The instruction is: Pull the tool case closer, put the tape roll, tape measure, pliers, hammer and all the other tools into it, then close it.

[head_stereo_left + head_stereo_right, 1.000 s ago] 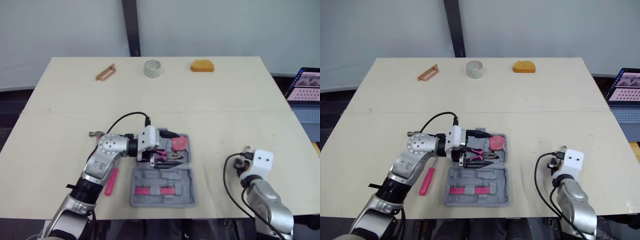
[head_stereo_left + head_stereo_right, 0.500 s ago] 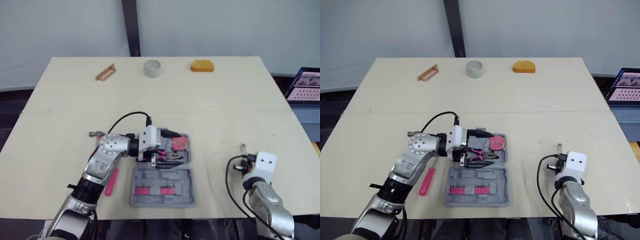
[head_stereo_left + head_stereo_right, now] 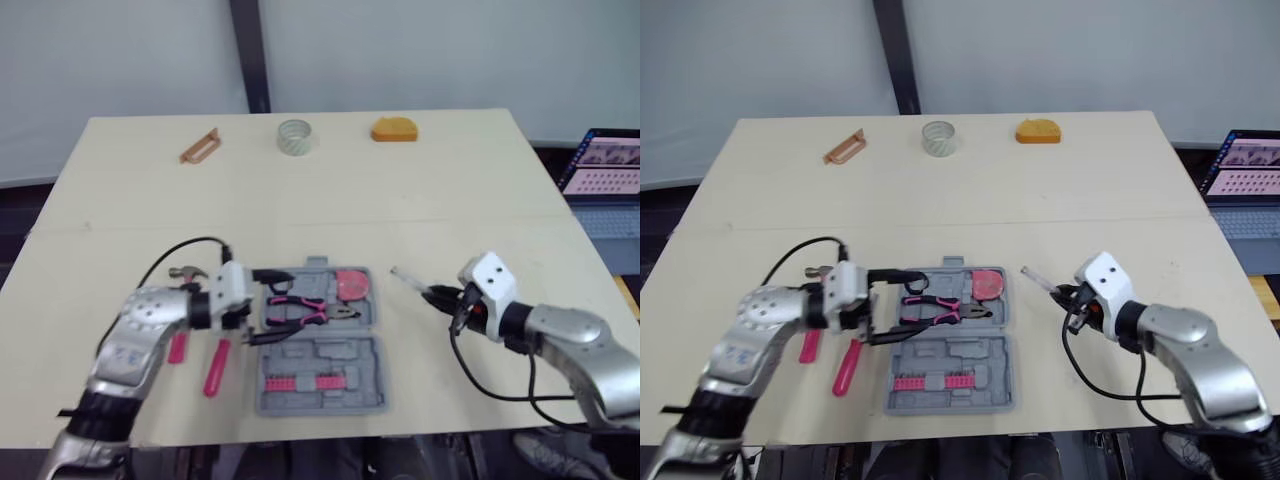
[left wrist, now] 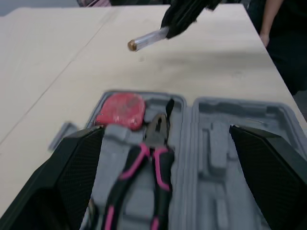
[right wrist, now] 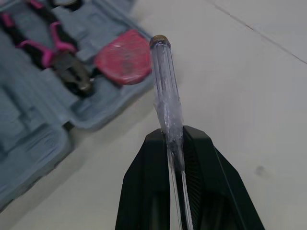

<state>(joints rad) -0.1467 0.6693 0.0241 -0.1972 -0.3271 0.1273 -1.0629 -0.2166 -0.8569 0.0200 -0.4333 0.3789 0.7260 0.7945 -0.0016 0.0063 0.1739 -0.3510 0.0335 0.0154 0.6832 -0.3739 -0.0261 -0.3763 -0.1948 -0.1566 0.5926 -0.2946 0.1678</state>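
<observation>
The grey tool case lies open at the table's front centre. In its far half lie pink-handled pliers and a red tape measure. My left gripper stands open at the case's left edge, its fingers wide either side of the pliers, holding nothing. My right gripper is shut on a clear-handled screwdriver, which hangs just right of the case and points at the tape measure. A hammer and a pink screwdriver lie left of the case. The tape roll stands at the far edge.
A copper-coloured tool and an orange object lie by the tape roll at the table's far edge. A row of pink bits sits in the case's near half. A laptop is off the table's right side.
My left gripper has drawn back to the left off the pliers, which stay in the case. My right arm has swung from the front right towards the case, carrying the clear screwdriver.
</observation>
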